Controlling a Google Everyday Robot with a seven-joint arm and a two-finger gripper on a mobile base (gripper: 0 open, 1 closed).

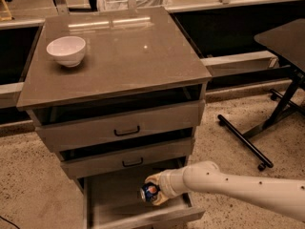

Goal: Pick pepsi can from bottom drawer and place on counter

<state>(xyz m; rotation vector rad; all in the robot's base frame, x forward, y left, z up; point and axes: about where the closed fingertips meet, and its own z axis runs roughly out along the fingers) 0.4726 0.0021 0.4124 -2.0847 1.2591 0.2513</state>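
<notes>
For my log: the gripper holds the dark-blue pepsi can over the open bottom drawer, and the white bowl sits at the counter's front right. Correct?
No: the camera view shows the round white bowl at the back left of the glossy grey-brown counter. The rest holds: the gripper grips the small dark-blue pepsi can over the open grey bottom drawer.

High view; gripper [152, 193] over bottom drawer [114, 199]
</notes>
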